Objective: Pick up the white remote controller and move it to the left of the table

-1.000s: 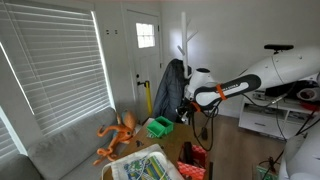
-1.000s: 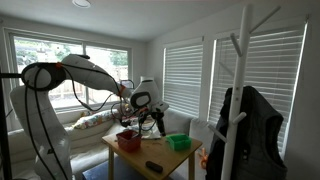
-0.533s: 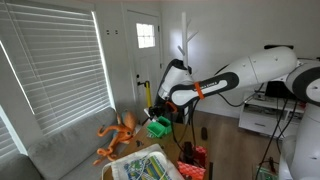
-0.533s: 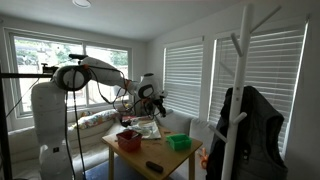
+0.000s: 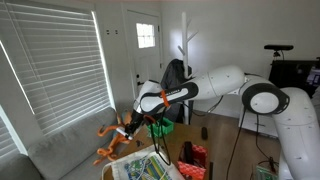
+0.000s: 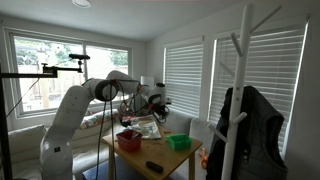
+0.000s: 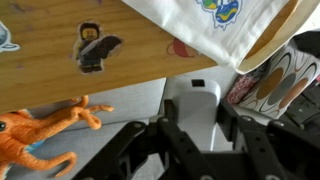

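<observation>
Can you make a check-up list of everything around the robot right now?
surface: brown wooden table; a picture sheet and a figure sticker lie on it.
job's things: white thing with a dark mark, maybe the remote, held in the gripper.
clutter: orange octopus toy on the grey sofa; red bin, green bin and small black item on the table.
grippers: gripper above the sofa beside the table; partly open, holding the white thing.
cables: black ones hang from the robot's arm.
surroundings: window blinds, white door, coat rack with dark jacket.
</observation>
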`<state>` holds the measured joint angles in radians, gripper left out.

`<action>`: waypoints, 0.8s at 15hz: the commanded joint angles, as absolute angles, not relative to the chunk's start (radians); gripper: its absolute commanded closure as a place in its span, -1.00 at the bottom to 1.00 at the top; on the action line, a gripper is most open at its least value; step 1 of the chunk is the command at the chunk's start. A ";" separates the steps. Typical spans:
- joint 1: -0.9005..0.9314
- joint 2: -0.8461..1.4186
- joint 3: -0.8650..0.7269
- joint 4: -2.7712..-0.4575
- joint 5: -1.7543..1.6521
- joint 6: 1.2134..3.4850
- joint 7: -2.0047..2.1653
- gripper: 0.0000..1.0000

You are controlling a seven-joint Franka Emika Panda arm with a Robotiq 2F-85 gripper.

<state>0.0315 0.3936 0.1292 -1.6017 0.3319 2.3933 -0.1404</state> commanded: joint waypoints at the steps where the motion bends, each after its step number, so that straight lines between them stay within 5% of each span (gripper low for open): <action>1: 0.000 0.557 0.171 -1.352 0.323 2.149 -0.239 0.58; 8: 0.007 0.584 0.077 -1.235 0.123 1.779 -0.230 0.58; 9: 0.000 0.573 0.096 -1.288 0.169 1.830 -0.227 0.08; 11: -0.002 0.573 0.083 -1.266 0.146 1.809 -0.226 0.08; 12: -0.002 0.573 0.082 -1.264 0.143 1.807 -0.227 0.58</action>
<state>0.0003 0.5719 0.0793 -1.2670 0.1451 1.8103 -0.2283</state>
